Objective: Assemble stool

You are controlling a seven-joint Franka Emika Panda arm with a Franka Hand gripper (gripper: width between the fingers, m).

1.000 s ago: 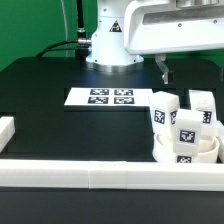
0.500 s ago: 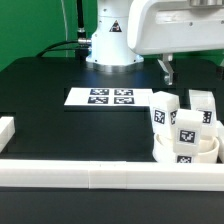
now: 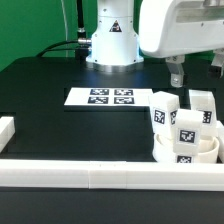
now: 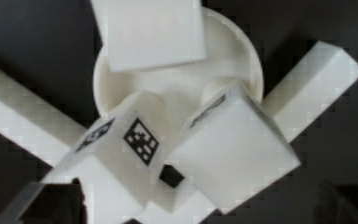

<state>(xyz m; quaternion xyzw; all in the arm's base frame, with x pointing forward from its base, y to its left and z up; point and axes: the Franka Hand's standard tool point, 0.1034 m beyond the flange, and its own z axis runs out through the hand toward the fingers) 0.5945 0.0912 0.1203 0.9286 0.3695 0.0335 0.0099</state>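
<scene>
Stool seat sits at table's front, on exterior view's right, against border rail; block legs stand on it. Gripper hangs above, touching nothing; fingers are open. Marker board lies behind.

border rail fencing near edge, legs crowding seat
</scene>
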